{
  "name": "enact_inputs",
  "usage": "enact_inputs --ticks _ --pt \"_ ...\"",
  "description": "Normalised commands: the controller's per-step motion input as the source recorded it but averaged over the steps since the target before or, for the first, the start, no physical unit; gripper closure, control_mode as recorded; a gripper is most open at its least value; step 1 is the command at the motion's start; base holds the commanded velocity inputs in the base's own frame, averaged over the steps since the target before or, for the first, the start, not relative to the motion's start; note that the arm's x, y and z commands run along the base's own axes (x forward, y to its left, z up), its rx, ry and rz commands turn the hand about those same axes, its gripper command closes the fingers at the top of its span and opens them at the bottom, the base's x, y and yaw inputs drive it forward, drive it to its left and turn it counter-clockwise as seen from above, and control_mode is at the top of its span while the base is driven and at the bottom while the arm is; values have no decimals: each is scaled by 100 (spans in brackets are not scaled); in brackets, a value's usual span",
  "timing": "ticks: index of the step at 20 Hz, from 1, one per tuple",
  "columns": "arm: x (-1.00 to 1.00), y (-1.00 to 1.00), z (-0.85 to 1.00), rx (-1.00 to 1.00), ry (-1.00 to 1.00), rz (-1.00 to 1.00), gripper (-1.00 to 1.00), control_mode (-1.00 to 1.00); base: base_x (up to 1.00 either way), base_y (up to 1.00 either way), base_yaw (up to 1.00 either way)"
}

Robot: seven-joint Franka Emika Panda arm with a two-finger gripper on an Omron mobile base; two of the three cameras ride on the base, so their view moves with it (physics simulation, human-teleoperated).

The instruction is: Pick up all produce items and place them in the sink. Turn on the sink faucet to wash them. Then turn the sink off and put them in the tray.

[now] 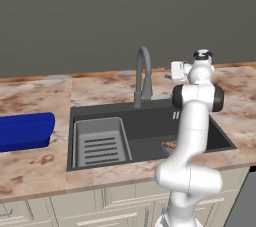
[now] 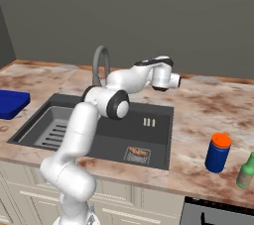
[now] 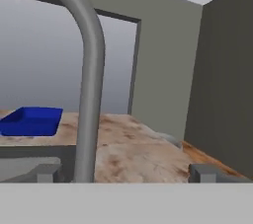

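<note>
While jaws gape, faucet (image 3: 89, 85) stands between

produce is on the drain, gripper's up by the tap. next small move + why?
Probably ease the open gripper forward onto the sink faucet to turn the water on. The produce item already lies on the drain grate in the sink, the hand view shows the faucet's neck rising close ahead between the wide-apart fingertips, and no water is visibly running.

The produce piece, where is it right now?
The produce piece lies on the drain grate in the sink, at the basin's front right in the right base view.
</note>
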Motion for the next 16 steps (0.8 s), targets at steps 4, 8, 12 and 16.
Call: enact_inputs --ticks 4,8,12,16 --pt "-60 -22 26 0 -9 -2 -100 -100 0 0 0" --pt "-63 -16 31 0 -6 -7 -100 -100 0 0 0" --pt "-63 -6 31 0 -3 -13 -100 -100 0 0 0" --pt "-58 -4 34 0 0 -16 -100 -100 0 0 0"
